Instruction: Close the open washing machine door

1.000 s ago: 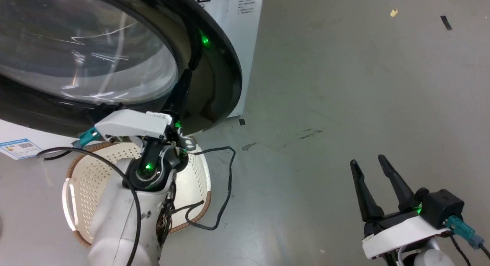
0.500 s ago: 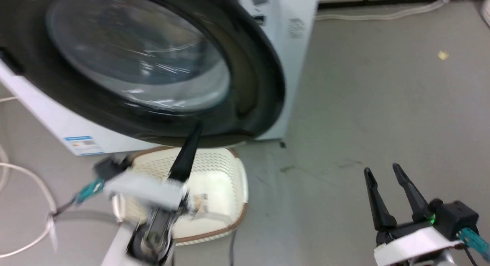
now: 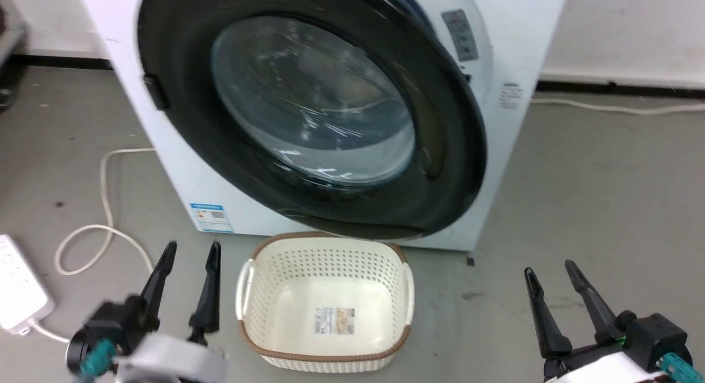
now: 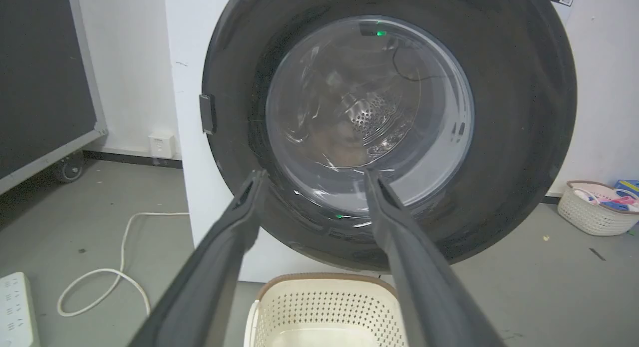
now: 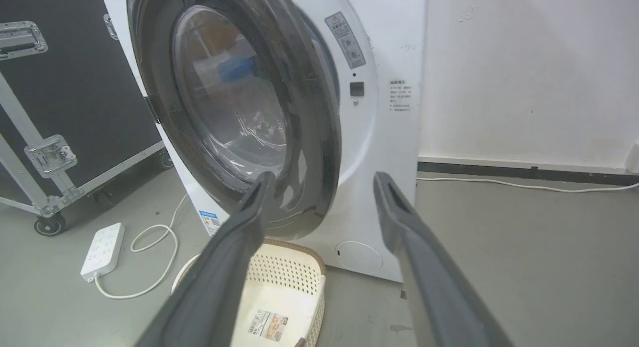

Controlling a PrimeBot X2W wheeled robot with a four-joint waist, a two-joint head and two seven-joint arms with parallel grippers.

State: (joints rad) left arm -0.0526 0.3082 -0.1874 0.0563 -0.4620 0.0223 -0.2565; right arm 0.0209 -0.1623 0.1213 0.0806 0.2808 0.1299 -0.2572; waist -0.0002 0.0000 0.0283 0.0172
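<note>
The washing machine is a big white front-loader. Its door, with a black rim and a bulging glass centre, stands well out from the white front. On its right side a wide gap still shows in the right wrist view, where the door stands well off the washing machine. My left gripper is open and low, left of the basket and well short of the door. My right gripper is open over the floor at the lower right. Both hold nothing.
A cream perforated basket sits on the floor right below the door. A white power strip and its looped cable lie at the left. A black wheeled case stands left of the washer. Another basket stands far right.
The head camera has pulled back and up. My left gripper has come away from the door's lower rim and moved to the left of the basket. The door now lies closer to the washer front.
</note>
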